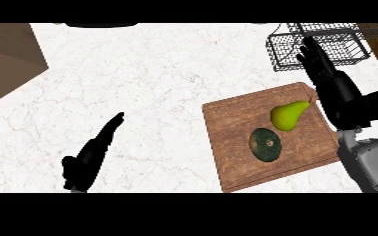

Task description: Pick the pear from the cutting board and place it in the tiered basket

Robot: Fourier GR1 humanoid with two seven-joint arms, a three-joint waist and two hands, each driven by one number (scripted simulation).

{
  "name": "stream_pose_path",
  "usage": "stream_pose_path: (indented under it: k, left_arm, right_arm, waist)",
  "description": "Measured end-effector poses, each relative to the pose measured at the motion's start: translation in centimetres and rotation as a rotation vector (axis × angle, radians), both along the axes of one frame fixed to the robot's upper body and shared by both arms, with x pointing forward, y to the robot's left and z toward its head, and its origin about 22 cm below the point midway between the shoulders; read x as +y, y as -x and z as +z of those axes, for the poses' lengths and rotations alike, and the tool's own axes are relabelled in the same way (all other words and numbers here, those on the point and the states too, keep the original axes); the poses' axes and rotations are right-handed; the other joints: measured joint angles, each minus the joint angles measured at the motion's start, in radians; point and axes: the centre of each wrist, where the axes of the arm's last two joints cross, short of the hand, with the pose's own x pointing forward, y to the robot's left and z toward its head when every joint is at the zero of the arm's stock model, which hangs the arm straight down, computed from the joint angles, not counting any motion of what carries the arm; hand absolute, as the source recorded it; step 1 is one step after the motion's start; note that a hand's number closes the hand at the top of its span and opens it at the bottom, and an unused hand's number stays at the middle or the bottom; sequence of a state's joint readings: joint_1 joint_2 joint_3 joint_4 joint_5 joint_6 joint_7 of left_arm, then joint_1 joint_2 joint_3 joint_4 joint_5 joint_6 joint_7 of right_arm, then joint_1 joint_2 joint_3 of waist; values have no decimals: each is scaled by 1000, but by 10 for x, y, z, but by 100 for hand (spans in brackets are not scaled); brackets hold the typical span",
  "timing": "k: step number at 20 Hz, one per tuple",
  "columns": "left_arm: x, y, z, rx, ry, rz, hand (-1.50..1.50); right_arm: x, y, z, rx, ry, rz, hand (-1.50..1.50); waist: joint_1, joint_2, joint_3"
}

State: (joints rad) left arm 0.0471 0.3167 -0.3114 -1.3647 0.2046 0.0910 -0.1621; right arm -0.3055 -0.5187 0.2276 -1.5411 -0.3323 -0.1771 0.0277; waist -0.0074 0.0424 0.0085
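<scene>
A green pear [288, 114] lies on the wooden cutting board [236, 145] at the right, its stem pointing up and right. My right hand [328, 82] hovers just right of the pear, fingers straight and pointing up toward the black wire tiered basket [319, 45] at the top right; it holds nothing. At the lower left my left hand [92, 155] rests open over the white marble counter, far from the board.
A dark green round squash [266, 144] sits on the board just below the pear. A brown surface [18, 55] borders the counter at the top left. A dark object [100, 24] shows at the top edge.
</scene>
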Motion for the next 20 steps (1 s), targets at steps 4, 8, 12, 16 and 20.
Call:
stream_pose_path:
  k: [4,8,12,16,20]
  left_arm:
    - [-10,-9,16,-77,9,41,0]
    - [2,-24,33,-168,-21,158,0]
    - [-6,-35,50,-223,-28,208,0]
    - [-18,-45,62,-245,-42,223,0]
    - [-23,-49,70,-259,-50,233,0]
  right_arm:
    - [-18,10,6,-192,-81,-131,150]
    - [-39,15,26,-446,-207,-379,-150]
    - [-41,43,-3,-496,-435,-434,-150]
    - [-48,91,-39,-571,-470,-347,-150]
    - [-61,148,-55,-592,-332,-327,-150]
  waist:
    - [-26,-36,-2]
    - [-82,-77,9]
    - [-75,-65,5]
    - [-56,-56,-1]
    - [-46,-53,-6]
